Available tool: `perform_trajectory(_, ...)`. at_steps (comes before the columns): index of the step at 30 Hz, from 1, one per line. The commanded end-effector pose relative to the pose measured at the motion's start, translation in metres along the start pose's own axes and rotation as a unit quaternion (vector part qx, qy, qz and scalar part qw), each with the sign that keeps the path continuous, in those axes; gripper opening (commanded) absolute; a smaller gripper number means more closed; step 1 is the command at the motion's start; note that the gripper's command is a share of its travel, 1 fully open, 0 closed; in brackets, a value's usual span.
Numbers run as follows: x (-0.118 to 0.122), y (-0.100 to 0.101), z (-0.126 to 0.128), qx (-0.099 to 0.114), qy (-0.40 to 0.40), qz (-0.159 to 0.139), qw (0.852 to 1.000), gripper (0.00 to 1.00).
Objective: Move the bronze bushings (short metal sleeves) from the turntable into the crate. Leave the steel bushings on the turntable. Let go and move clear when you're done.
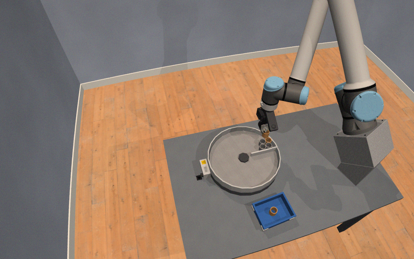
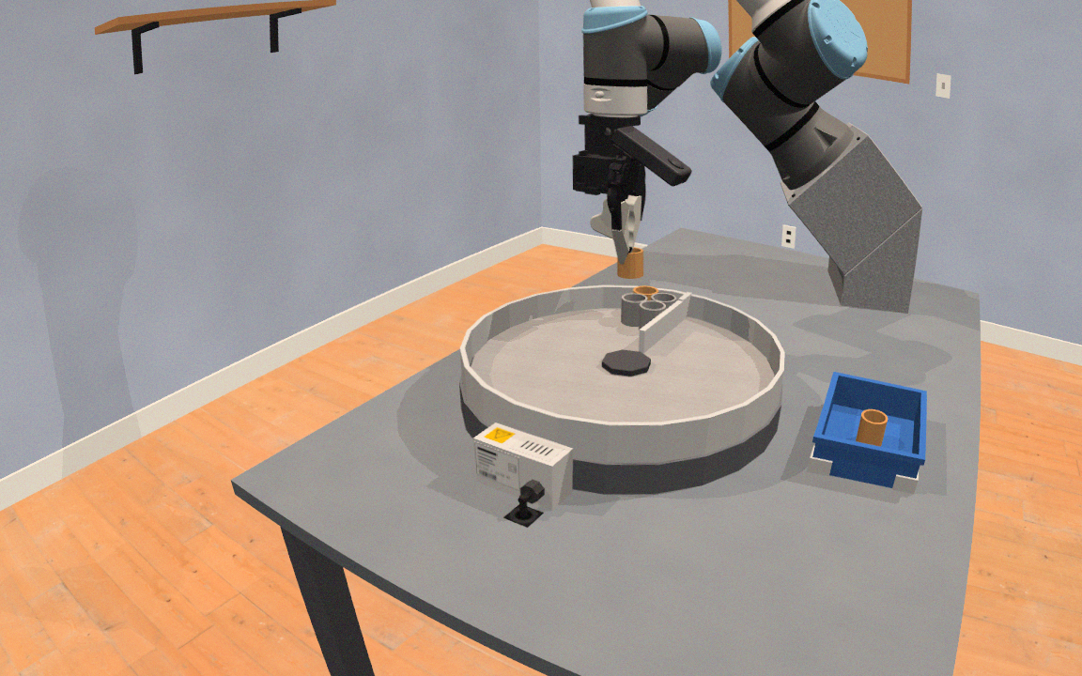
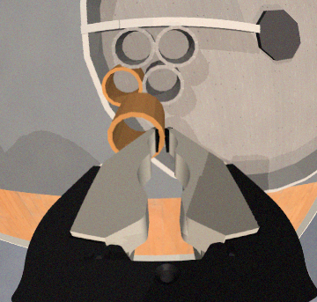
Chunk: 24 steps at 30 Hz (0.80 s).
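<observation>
My tool is closed nearly all the way, its fingertips pinching the wall of a bronze bushing. One fingertip sits inside the hollow and the other outside, so the sleeve hangs off to one side of my grip, roughly upright and lifted above the turntable's edge. Below it, a second bronze bushing stands on the turntable, close to the rim. Clustered with it are three steel bushings, upright and open end up (a snug little group, with slim gaps I can't judge). Just beyond them, a straight divider reaches inward from the rim towards a dark hub at the centre.

Farther from my tool, a pale box with a yellow label stands beside the turntable on the grey tabletop. Well apart from my grip, on another side of the turntable, is the blue crate. A third bronze bushing stands upright inside it.
</observation>
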<state>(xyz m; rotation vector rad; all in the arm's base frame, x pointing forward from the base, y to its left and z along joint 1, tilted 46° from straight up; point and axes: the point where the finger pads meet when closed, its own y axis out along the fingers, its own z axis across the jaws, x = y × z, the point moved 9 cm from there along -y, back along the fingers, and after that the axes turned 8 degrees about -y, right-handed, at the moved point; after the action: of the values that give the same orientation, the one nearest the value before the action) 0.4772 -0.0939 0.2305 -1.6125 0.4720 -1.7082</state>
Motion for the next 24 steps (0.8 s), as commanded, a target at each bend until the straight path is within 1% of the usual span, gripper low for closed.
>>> perform_trajectory(1,-0.013,0.000,0.004,0.000,0.006,0.000,1.000,0.00)
perform_trajectory(9,-0.047,0.000,0.012,0.000,0.022,0.000,1.000,0.00)
perform_trajectory(11,-0.047,0.000,0.012,0.000,0.022,0.000,1.000,0.00)
perform_trajectory(17,-0.081,0.000,0.021,0.000,0.038,-0.001,0.999,0.00)
perform_trajectory(24,-0.127,-0.001,0.030,0.001,0.059,-0.002,0.998,0.00)
